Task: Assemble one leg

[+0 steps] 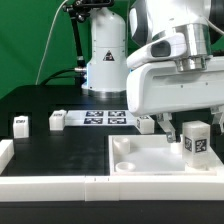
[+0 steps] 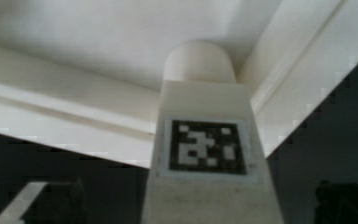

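Observation:
A small white leg (image 1: 196, 141) with a black-and-white tag stands upright on the large white tray-like piece (image 1: 140, 158), near that piece's corner at the exterior view's right. My gripper (image 1: 190, 131) hangs right over this leg. In the wrist view the leg (image 2: 202, 120) fills the middle, with its rounded tip toward the tray's corner (image 2: 87, 60). My gripper (image 2: 190, 206) is open, with a dark finger on each side of the leg and a gap between each finger and the leg. Two more legs (image 1: 20, 124) (image 1: 57, 120) stand on the black table at the exterior view's left.
The marker board (image 1: 105, 118) lies on the table behind the tray. Another small white block (image 1: 146, 124) stands just behind the tray, under my hand. A white raised rim (image 1: 40, 183) runs along the front and left edges. The robot's base (image 1: 105, 60) stands at the back.

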{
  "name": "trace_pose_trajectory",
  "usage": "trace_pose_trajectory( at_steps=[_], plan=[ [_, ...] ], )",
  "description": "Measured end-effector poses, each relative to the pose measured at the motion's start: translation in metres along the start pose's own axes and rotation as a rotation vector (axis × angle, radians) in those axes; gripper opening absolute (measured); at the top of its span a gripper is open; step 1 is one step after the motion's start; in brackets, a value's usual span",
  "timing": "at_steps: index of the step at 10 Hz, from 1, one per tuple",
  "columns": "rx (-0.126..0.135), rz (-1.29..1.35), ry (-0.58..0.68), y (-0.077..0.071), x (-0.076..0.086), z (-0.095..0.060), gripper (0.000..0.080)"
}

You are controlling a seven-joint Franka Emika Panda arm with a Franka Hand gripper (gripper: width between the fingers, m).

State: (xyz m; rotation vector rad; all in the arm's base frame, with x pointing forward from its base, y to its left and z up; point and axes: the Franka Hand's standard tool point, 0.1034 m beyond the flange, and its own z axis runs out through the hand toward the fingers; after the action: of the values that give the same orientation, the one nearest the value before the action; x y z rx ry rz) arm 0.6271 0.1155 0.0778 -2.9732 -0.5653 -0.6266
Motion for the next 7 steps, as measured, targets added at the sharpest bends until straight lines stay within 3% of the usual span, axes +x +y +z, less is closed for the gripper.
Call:
trace_pose_trajectory(
  at_steps=[3, 4, 7],
  plan=[
    [0.014, -0.002, -0.052, -0.003, -0.006, 0.004, 0.0649],
    [0.036, 0.006, -0.154, -0.002, -0.014, 0.007, 0.0649],
    [0.089, 0.025, -0.391, -0.006, -0.009, 0.002, 0.0649]
  ],
)
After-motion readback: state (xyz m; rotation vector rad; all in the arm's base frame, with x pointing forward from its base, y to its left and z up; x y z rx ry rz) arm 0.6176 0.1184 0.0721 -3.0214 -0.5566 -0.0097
